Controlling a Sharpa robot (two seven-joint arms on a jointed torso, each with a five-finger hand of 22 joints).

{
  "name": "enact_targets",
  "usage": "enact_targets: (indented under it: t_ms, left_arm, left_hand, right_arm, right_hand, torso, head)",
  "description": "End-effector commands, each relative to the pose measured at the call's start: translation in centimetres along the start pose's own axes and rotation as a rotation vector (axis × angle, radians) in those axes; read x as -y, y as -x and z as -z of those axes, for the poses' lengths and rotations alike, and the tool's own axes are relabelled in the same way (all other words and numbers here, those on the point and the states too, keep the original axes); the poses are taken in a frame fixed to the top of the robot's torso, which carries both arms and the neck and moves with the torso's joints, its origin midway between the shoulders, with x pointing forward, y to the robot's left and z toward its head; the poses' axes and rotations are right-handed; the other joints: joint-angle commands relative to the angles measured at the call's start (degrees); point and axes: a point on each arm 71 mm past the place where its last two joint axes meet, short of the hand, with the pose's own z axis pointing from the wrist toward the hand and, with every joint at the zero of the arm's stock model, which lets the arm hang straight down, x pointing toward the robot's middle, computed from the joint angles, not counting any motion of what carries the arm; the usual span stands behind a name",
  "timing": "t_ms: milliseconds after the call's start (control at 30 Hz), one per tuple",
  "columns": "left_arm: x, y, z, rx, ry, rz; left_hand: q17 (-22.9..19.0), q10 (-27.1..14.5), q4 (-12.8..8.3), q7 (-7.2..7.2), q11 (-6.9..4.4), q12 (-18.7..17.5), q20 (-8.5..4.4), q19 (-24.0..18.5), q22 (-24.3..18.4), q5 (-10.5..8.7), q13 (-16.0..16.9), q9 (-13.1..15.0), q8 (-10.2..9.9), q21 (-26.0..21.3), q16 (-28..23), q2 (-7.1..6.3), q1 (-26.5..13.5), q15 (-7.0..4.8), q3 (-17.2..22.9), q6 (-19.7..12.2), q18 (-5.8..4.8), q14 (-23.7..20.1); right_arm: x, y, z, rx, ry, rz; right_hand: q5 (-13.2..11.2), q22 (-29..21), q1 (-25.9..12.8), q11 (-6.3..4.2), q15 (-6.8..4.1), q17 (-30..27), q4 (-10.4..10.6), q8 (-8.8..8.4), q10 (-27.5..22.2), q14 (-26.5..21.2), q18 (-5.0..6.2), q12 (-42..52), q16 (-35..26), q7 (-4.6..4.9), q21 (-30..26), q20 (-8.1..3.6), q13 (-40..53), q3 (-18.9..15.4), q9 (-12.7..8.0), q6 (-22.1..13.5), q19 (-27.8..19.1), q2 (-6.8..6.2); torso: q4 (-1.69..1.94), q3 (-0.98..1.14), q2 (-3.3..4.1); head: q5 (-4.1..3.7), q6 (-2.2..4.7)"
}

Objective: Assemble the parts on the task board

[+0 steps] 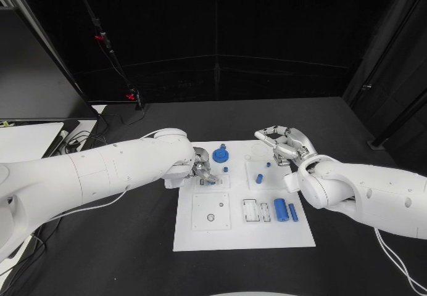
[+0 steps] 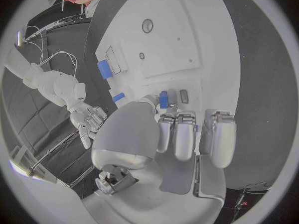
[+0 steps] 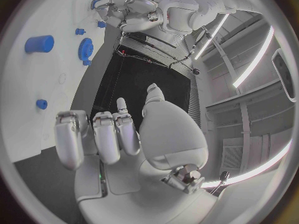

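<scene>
Parts for the assembly are spread over the task board (image 1: 200,237), the white plate lying mid-table between the two arms. A blue gear (image 1: 221,155) sits near the board's far edge, a small blue peg (image 1: 259,179) stands toward the right side, and a large blue cylinder (image 1: 280,209) lies beside a thinner blue rod (image 1: 293,213) close to two empty rectangular slots (image 1: 257,211). The left hand (image 1: 201,171) is down on the board's left portion; the left wrist view shows a small blue piece (image 2: 163,99) at its fingertips (image 2: 176,136), apparently pinched there. The right hand (image 1: 285,143) hovers over the far right corner, fingers loosely curled and holding nothing. By my judgement the work is early: the slots and the round hole (image 1: 211,217) stay unfilled, with most pieces still loose.
</scene>
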Motion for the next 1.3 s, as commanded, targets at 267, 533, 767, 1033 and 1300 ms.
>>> enact_targets:
  t_ms: [267,533,767,1033,1300]
  left_arm:
    - [-0.03,-0.51,-0.19,-0.028,0.01,-0.014]
    - [-0.06,-0.55,-0.22,-0.031,0.013,-0.015]
    - [0.03,-0.59,-0.24,-0.033,0.012,-0.015]
    - [0.01,-0.67,-0.23,-0.037,0.016,-0.017]
    - [-0.21,-0.59,-0.24,-0.032,0.023,-0.013]
  left_hand:
    - [15.1,6.0,-2.1,-0.88,0.77,0.0,0.32,6.0,15.1,-1.49,15.0,-0.2,-0.8,0.2,0.0,-0.02,-1.5,0.7,2.2,-0.5,-0.37,6.0]
    - [15.1,6.0,-2.1,-0.71,1.01,0.0,0.79,6.0,15.1,-10.35,15.0,-0.4,-0.8,0.2,0.0,0.23,-4.9,1.11,0.2,-1.0,-0.37,6.0]
    - [15.1,6.0,-2.1,-0.55,1.15,0.0,0.95,6.0,15.1,-14.1,15.0,-0.7,-0.8,0.2,0.0,0.1,-6.7,1.28,-2.1,-1.5,-0.37,6.0]
    - [15.1,6.0,-2.1,-0.53,1.17,0.0,0.98,6.0,15.1,-14.56,15.0,-0.7,-0.8,0.2,0.0,0.11,-6.9,1.3,-2.5,-1.6,-0.37,6.0]
    - [15.1,6.0,-2.1,-0.44,1.22,0.0,1.05,6.0,15.1,-14.9,15.0,-0.8,-0.8,0.2,0.0,0.24,-7.7,1.39,-3.4,-1.7,-0.37,6.0]
  right_arm:
    - [-0.17,-0.05,-0.03,0.002,0.009,-0.001]
    - [-0.19,-0.1,-0.04,0.001,0.01,-0.002]
    - [-0.18,-0.1,-0.05,0.001,0.009,-0.001]
    - [-0.18,-0.11,-0.05,0.0,0.009,-0.002]
    - [-0.18,-0.13,-0.05,-0.001,0.008,-0.002]
  right_hand:
    - [0.2,14.0,0.1,0.38,0.36,15.1,0.3,0.08,5.9,6.1,0.36,0.2,0.1,2.94,-0.3,0.35,15.1,0.1,-0.1,0.5,3.8,0.17]
    - [0.3,14.0,0.1,0.4,0.37,15.1,0.4,0.08,5.9,6.1,0.34,0.2,0.1,2.96,-0.3,0.36,15.1,0.1,-0.1,0.6,3.8,0.24]
    - [0.3,14.0,0.1,0.4,0.37,15.1,0.4,0.08,5.9,6.1,0.34,0.2,0.1,2.96,-0.3,0.36,15.1,0.1,-0.1,0.6,3.8,0.24]
    - [0.3,14.0,0.1,0.4,0.37,15.1,0.4,0.08,5.9,6.1,0.34,0.2,0.1,2.96,-0.3,0.36,15.1,0.1,-0.1,0.6,3.8,0.24]
    - [0.3,14.0,0.1,0.4,0.37,15.1,0.4,0.08,5.9,6.1,0.34,0.2,0.1,2.96,-0.3,0.36,15.1,0.1,-0.1,0.6,3.8,0.24]
  torso:
    - [0.05,0.03,0.0]
    - [-0.04,-0.03,0.0]
    - [-0.02,-0.01,0.0]
    - [0.03,0.03,-0.04]
    - [-0.02,-0.01,-0.01]
  head:
    - [0.03,-0.19]
    - [0.08,-0.34]
    - [0.12,-0.5]
    - [0.16,-0.44]
    - [0.18,-0.44]
